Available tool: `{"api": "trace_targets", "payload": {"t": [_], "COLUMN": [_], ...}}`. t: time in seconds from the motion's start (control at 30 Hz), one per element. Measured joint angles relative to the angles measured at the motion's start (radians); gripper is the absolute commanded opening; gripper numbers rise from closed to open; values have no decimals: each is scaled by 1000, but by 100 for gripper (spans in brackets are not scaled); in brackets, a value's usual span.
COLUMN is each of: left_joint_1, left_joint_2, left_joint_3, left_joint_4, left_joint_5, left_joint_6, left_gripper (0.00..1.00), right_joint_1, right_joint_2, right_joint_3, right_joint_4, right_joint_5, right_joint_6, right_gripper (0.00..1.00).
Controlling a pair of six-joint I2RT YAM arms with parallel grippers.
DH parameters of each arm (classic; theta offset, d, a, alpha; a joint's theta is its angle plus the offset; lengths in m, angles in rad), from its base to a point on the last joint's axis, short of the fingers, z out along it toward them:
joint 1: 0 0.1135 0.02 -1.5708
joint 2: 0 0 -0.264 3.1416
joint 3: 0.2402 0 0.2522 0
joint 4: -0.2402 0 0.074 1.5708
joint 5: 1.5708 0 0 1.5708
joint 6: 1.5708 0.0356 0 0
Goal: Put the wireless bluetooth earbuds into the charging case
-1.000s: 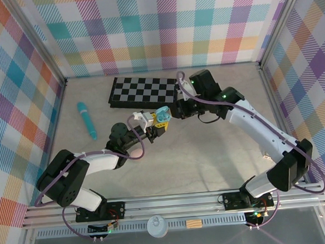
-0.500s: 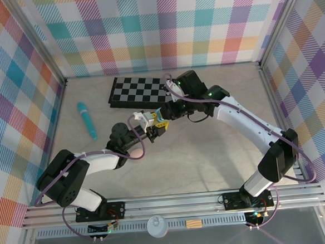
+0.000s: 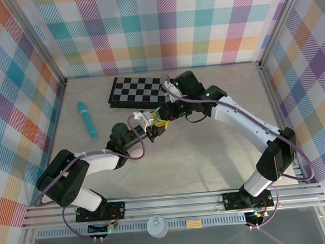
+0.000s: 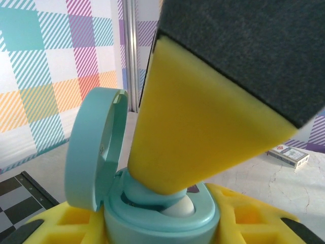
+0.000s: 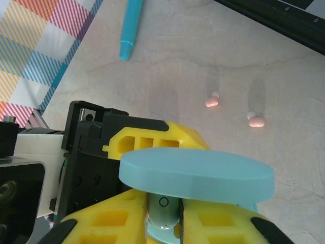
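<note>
My left gripper (image 3: 155, 129) is shut on a light blue charging case (image 4: 162, 222), held upright between its yellow fingers (image 4: 48, 229) with the lid (image 4: 94, 147) swung open. My right gripper (image 3: 164, 114) reaches down into the case's mouth, shut on a light blue earbud (image 5: 163, 212). Seen from the left wrist, that earbud (image 4: 139, 192) sits at the case's opening under the right gripper's yellow finger (image 4: 198, 127), beside a pale earbud (image 4: 180, 207) lying in the case. The lid (image 5: 195, 175) crosses the right wrist view. Two pink earbuds (image 5: 212, 101) (image 5: 257, 121) lie on the table.
A long teal stick (image 3: 86, 120) lies at the left of the table. A folded checkerboard (image 3: 137, 90) lies at the back, close behind the right gripper. A small card box (image 4: 288, 154) rests on the table. Checked walls close the table in on three sides.
My right arm has swung left and brought its gripper down over the open case. The left arm and the case have stayed still.
</note>
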Motion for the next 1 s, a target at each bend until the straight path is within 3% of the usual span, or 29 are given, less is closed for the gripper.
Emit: {"api": "trace_targets", "payload": {"t": [0.13, 0.23, 0.6, 0.83, 1.0], "left_joint_1": [0, 0, 0, 0, 0], "left_joint_2": [0, 0, -5, -52, -76], "left_joint_3": [0, 0, -1, -8, -13], "left_joint_4": [-1, -2, 1, 0, -11], "left_joint_5": [-16, -19, -6, 13, 8], "left_joint_6": [0, 0, -3, -7, -8], "left_gripper": [25, 26, 26, 26, 26], "right_joint_1": [9, 13, 11, -2, -4], "right_joint_2": [0, -5, -132, 7, 47], "right_joint_3": [0, 0, 6, 167, 179], "right_joint_4": [2, 4, -8, -40, -61], "right_joint_5": [0, 5, 125, 193, 201], "right_joint_6": [2, -1, -20, -20, -20], "right_gripper": [42, 46, 55, 55, 56]}}
